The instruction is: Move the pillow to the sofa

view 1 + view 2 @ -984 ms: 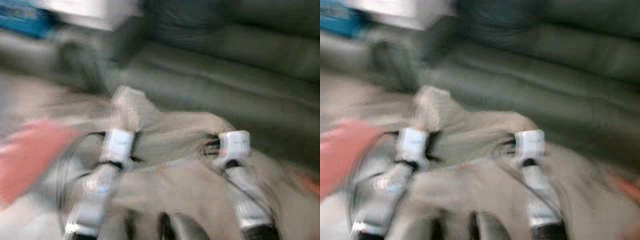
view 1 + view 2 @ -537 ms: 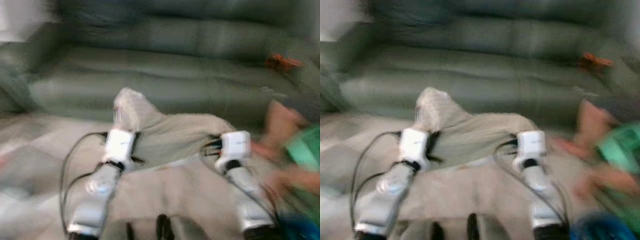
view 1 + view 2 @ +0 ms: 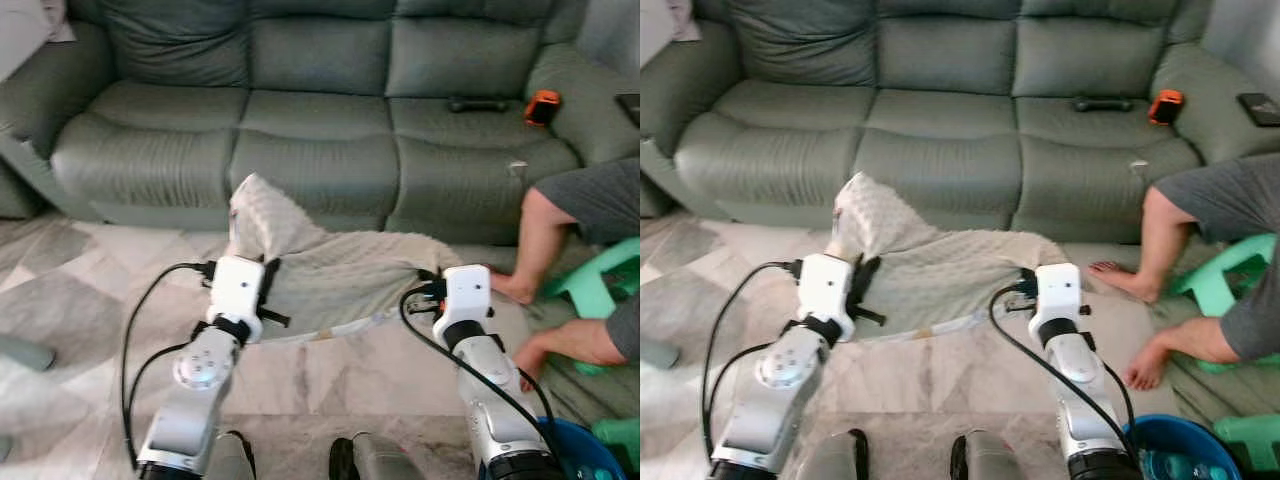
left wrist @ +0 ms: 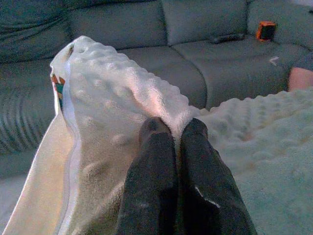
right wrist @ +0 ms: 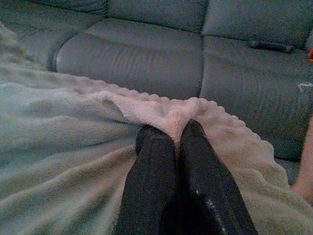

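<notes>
One cream bobbled pillow hangs limp between two grippers: the left gripper pinches its raised corner, the right gripper pinches its far edge. One green sofa lies just beyond both, bearing one orange object.

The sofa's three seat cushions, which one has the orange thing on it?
The seat cushion on the robot's right of the grey-green leather sofa: a small orange object and a black dumbbell lie on it, unlike the other two.
</notes>
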Controlling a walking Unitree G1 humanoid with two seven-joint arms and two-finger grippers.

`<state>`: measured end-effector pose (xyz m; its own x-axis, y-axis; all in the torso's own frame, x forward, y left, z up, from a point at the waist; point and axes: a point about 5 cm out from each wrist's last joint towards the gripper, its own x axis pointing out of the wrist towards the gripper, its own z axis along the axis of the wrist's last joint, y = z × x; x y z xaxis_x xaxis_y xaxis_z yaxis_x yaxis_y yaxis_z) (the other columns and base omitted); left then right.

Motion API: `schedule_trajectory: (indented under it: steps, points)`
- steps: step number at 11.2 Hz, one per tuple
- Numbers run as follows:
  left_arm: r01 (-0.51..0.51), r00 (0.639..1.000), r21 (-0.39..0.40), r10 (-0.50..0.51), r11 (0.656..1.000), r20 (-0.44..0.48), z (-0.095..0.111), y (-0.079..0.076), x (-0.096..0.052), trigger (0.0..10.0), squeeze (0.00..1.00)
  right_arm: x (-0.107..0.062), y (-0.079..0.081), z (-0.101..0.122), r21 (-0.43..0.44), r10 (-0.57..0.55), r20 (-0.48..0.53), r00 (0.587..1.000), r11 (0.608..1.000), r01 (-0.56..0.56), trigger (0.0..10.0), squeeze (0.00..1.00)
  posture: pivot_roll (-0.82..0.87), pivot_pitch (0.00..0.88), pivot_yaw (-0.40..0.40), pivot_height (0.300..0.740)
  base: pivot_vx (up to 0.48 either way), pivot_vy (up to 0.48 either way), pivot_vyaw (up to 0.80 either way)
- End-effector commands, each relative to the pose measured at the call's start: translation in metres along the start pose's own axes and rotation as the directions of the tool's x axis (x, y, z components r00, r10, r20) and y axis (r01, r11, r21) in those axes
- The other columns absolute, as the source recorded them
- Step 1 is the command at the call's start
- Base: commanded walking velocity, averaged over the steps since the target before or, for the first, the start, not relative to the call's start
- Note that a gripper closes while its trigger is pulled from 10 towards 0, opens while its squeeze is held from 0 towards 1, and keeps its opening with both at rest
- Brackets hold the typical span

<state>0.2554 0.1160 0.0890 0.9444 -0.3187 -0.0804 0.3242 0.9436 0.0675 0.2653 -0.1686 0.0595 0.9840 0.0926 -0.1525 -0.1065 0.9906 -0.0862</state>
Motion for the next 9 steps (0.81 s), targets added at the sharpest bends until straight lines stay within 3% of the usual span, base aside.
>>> schedule_trajectory:
  steps: [1, 5, 9]
  points:
    - [0.015, 1.0, -0.003, -0.015, 1.0, 0.02, 0.002, 0.0, -0.001, 10.0, 0.0, -0.001, 0.0, 0.005, -0.001, -0.005, 0.022, 1.0, 1.0, 0.005, 10.0, 0.0, -0.05, 0.137, -0.03, 0.74, 0.0, 0.0, 0.0]
    - [-0.018, 1.0, 0.008, 0.018, 1.0, 0.0, -0.008, 0.011, -0.013, 10.0, 0.0, -0.024, -0.013, 0.0, 0.006, -0.048, 0.038, 0.998, 0.999, 0.048, 10.0, 0.0, -0.05, 0.144, -0.029, 0.74, 0.305, 0.0, 0.0]
    - [-0.021, 1.0, 0.014, 0.021, 1.0, -0.011, -0.011, 0.015, -0.018, 10.0, 0.0, -0.028, -0.011, 0.002, 0.036, -0.059, 0.041, 0.997, 0.998, 0.057, 10.0, 0.0, -0.05, 0.143, -0.024, 0.74, 0.375, 0.0, 0.0]
